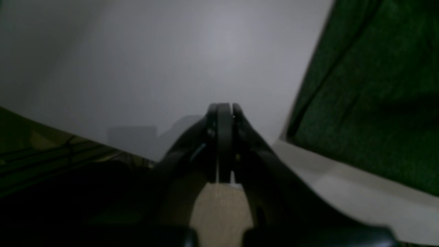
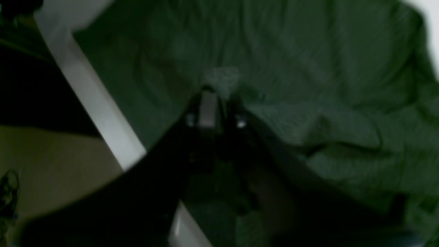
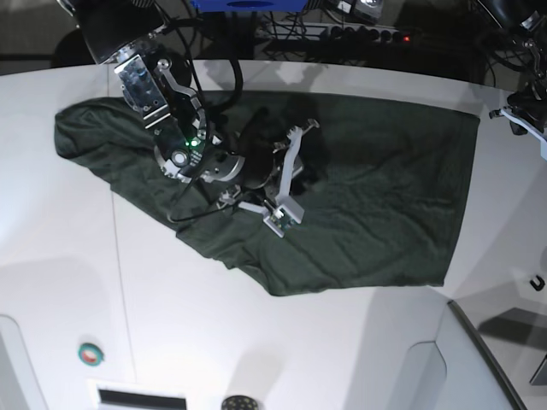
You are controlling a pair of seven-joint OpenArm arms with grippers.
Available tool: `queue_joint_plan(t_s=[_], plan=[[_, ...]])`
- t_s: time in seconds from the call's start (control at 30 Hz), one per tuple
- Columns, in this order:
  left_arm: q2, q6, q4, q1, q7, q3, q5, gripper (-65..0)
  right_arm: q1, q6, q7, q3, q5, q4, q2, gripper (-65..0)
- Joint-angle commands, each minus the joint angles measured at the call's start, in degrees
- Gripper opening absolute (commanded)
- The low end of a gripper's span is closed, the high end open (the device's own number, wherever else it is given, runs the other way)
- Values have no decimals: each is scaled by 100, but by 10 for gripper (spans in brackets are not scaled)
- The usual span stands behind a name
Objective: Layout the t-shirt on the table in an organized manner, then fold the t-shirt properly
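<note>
The dark green t-shirt (image 3: 376,196) lies spread and wrinkled across the white table (image 3: 256,342), one part reaching out to the far left. My right gripper (image 3: 282,184) hangs over the shirt's middle, its jaws a little apart. In the right wrist view the fingers (image 2: 207,106) point down at the creased shirt (image 2: 308,68), and nothing shows gripped between them. My left gripper (image 1: 224,107) is shut with nothing in it, over bare table (image 1: 171,51), and the shirt's edge (image 1: 370,85) is to its right. In the base view the left gripper (image 3: 517,117) sits just off the shirt's right edge.
A round green and red button (image 3: 91,353) sits near the table's front left, beside a thin dark seam line (image 3: 120,282). A dark round object (image 3: 237,403) and a slot (image 3: 141,399) are at the front edge. Cables and a power strip (image 3: 342,34) run behind the table.
</note>
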Motion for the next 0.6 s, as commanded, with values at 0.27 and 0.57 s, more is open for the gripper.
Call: queue_joint_plan(t_s=[0.27, 0.57], plan=[[-136, 6, 101, 0, -63, -41, -47, -650, -60, -8, -331, 290, 49, 559, -3, -413], [-109, 6, 101, 0, -63, -41, -47, -650, 1038, -755, 108, 994, -109, -1375, -258, -408]])
